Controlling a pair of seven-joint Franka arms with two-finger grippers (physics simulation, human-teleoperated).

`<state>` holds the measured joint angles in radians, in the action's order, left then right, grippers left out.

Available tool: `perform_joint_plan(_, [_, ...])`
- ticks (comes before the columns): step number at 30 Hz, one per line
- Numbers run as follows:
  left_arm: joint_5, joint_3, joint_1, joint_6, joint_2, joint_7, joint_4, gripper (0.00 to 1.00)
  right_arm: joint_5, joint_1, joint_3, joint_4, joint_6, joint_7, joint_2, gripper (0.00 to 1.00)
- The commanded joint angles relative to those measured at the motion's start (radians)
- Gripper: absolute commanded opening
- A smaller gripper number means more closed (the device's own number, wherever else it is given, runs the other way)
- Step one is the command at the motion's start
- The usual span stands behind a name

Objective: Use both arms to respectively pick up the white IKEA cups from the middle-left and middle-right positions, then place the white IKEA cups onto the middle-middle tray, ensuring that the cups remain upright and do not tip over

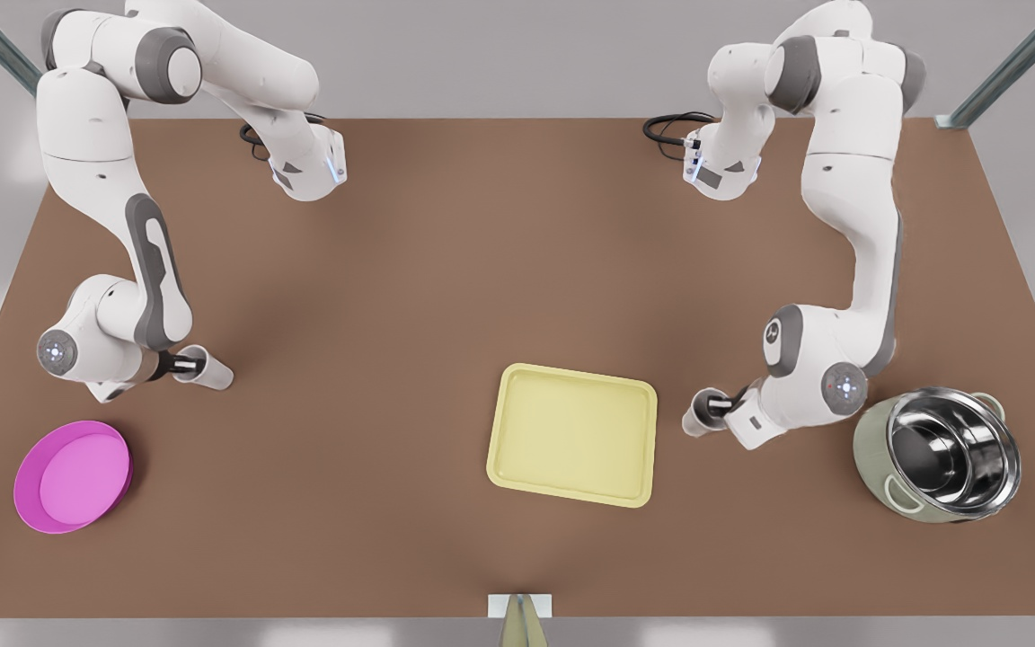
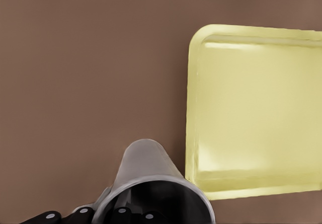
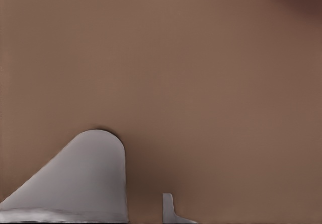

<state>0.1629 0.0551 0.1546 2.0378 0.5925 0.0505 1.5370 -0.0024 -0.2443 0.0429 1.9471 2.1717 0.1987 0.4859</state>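
Note:
On the front view's right, my left gripper (image 1: 722, 406) is shut on the rim of one white cup (image 1: 699, 419), which stands upright just right of the pale yellow tray (image 1: 573, 435). The left wrist view shows that cup (image 2: 148, 176) close up, with black fingers (image 2: 121, 215) at its rim and the tray (image 2: 251, 108) beyond it. On the front view's left, my right gripper (image 1: 178, 364) is at the rim of the other white cup (image 1: 210, 372), also upright. In the right wrist view this cup (image 3: 85, 178) stands over bare table.
A round pink bowl (image 1: 73, 476) lies at the front view's lower left, below the right arm's cup. A steel pot with a pale green outside (image 1: 940, 454) stands close to the left arm's wrist, at the table's right edge.

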Motion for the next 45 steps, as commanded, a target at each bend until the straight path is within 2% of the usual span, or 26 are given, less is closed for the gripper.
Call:
perform_joint_plan(1, [-0.016, 0.006, 0.057, -0.036, 0.021, -0.630, -0.055, 0.23, 0.004, 0.002, -0.001, -0.010, -0.021, 0.018, -0.001, 0.49])
perform_joint_plan(2, [-0.017, 0.006, 0.088, -0.036, 0.056, -0.705, -0.101, 0.23, 0.004, 0.005, -0.001, -0.023, -0.052, 0.016, -0.003, 0.43])
perform_joint_plan(4, [-0.017, 0.008, 0.112, -0.033, 0.112, -0.788, -0.161, 0.23, 0.004, 0.007, -0.006, -0.040, -0.081, 0.016, -0.010, 0.23])
perform_joint_plan(8, [-0.017, 0.071, 0.128, -0.010, 0.191, -0.810, -0.198, 0.23, 0.012, 0.022, -0.015, -0.076, -0.119, 0.008, -0.010, 0.21])
perform_joint_plan(10, [-0.011, 0.075, 0.128, 0.001, 0.217, -0.811, -0.204, 0.23, 0.062, 0.039, -0.017, -0.135, -0.222, 0.007, -0.003, 0.21])
perform_joint_plan(14, [-0.013, 0.075, 0.125, 0.038, 0.250, -0.808, -0.202, 0.28, 0.157, 0.210, -0.017, -0.166, -0.305, -0.287, -0.012, 0.21])
perform_joint_plan(15, [-0.013, 0.075, 0.125, 0.038, 0.250, -0.808, -0.204, 0.36, 0.208, 0.247, -0.017, -0.171, -0.305, -0.344, -0.012, 0.21])
perform_joint_plan(16, [-0.013, 0.075, 0.119, 0.038, 0.250, -0.807, -0.204, 0.53, 0.237, 0.293, -0.017, -0.177, -0.305, -0.416, -0.012, 0.21])
perform_joint_plan(17, [-0.011, 0.077, 0.115, 0.038, 0.250, -0.805, -0.204, 0.89, 0.303, 0.356, -0.017, -0.203, -0.303, -0.531, -0.006, 0.21])
perform_joint_plan(18, [-0.011, 0.077, 0.115, 0.038, 0.250, -0.807, -0.204, 1.00, 0.334, 0.390, -0.017, -0.215, -0.299, -0.594, -0.001, 0.21])
perform_joint_plan(20, [-0.013, 0.078, 0.109, 0.013, 0.239, -0.808, -0.204, 1.00, 0.456, 0.482, -0.015, -0.293, -0.283, -0.697, 0.054, 0.21])
perform_joint_plan(25, [-0.017, 0.086, 0.096, -0.126, 0.178, -0.811, -0.219, 1.00, 0.504, 0.688, -0.015, -0.349, -0.010, -0.837, 0.111, 0.21])
perform_joint_plan(27, [-0.046, 0.071, 0.071, -0.422, 0.041, -0.810, -0.279, 1.00, 0.495, 0.773, -0.012, -0.347, 0.111, -0.932, 0.114, 0.21])
perform_joint_plan(29, [-0.111, 0.074, 0.008, -0.729, 0.026, -0.778, -0.507, 1.00, 0.492, 0.844, -0.005, -0.358, 0.218, -1.013, 0.149, 0.21])
perform_joint_plan(30, [-0.151, 0.072, -0.076, -0.866, -0.037, -0.476, -0.555, 1.00, 0.492, 0.866, -0.003, -0.389, 0.244, -1.044, 0.181, 0.21])
perform_joint_plan(31, [-0.212, 0.078, -0.090, -0.947, -0.079, -0.363, -0.557, 1.00, 0.492, 0.882, 0.000, -0.421, 0.266, -1.068, 0.214, 0.21])
perform_joint_plan(33, [-0.255, -0.054, 0.007, -0.711, -0.404, -0.190, -0.144, 1.00, 0.384, 0.899, 0.003, -0.517, 0.270, -1.205, 0.264, 0.21])
perform_joint_plan(36, [-0.246, -0.052, -0.007, -0.723, -0.365, -0.175, -0.178, 1.00, 0.381, 0.895, 0.000, -0.553, 0.270, -1.213, 0.275, 0.21])
perform_joint_plan(39, [-0.247, -0.034, 0.010, -0.717, -0.335, -0.176, -0.179, 1.00, 0.381, 0.895, 0.002, -0.626, 0.270, -1.223, 0.349, 0.21])
perform_joint_plan(41, [-0.157, -0.034, -0.020, -0.715, -0.338, -0.172, -0.181, 1.00, 0.384, 0.895, 0.000, -0.645, 0.270, -1.223, 0.382, 0.21])
perform_joint_plan(45, [-0.154, -0.035, -0.021, -0.688, -0.335, -0.173, -0.181, 1.00, 0.386, 0.896, -0.003, -0.694, 0.270, -1.225, 0.430, 0.21])
